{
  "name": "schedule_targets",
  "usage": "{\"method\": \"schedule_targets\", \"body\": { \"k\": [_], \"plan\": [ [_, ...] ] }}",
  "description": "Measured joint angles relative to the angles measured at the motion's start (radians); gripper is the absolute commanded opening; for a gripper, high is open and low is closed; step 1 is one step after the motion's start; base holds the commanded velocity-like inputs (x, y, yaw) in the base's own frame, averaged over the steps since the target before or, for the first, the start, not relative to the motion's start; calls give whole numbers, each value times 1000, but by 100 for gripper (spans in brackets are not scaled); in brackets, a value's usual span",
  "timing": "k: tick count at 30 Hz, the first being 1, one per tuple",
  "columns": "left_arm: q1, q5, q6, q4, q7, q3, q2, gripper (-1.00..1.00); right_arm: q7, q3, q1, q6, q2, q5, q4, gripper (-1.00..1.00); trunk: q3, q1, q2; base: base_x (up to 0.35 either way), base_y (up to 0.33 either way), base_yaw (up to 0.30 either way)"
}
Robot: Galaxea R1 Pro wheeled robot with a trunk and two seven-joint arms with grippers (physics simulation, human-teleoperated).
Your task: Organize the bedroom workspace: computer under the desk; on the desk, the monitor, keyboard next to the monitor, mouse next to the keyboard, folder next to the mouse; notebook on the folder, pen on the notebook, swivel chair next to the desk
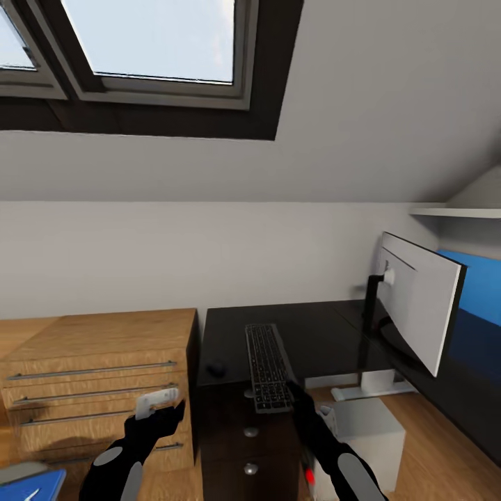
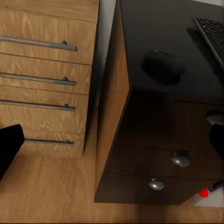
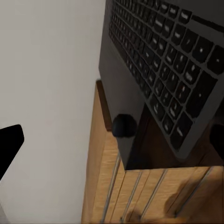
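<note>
On desk (image 1: 313, 334): one slim black-keyed keyboard (image 1: 268, 367), one mouse (image 1: 217, 367) beside it, one monitor (image 1: 417, 309). Left gripper (image 1: 158, 412) spread, empty; right gripper (image 1: 296, 395) spread, empty.

The black table (image 1: 313, 334) carries the keyboard (image 1: 268, 367), the mouse (image 1: 217, 368) beside it, and the monitor (image 1: 417, 306)

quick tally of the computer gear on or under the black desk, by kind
keyboard: 1
mouse: 1
monitor: 1
computer tower, on the floor under the desk: 1
total: 4
</note>
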Motion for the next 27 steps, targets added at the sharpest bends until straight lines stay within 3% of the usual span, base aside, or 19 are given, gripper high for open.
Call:
{"method": "schedule_targets", "body": {
  "k": [12, 22, 27],
  "plan": [
    [0, 0, -1, 0, 0, 0, 0, 100, -2, 0, 0, 0, -1, 2, 0, 100, 0, 0, 0, -307, -131, 0],
    [0, 0, -1, 0, 0, 0, -1, 100, -7, 0, 0, -12, 0, 8, -4, 100, 6, -8, 14, -56, -26, 0],
    [0, -1, -3, 0, 1, -1, -1, 100, -169, 2, 0, -24, -1, 83, -107, 100, 22, -27, 49, -2, -1, 0]
  ]
}}
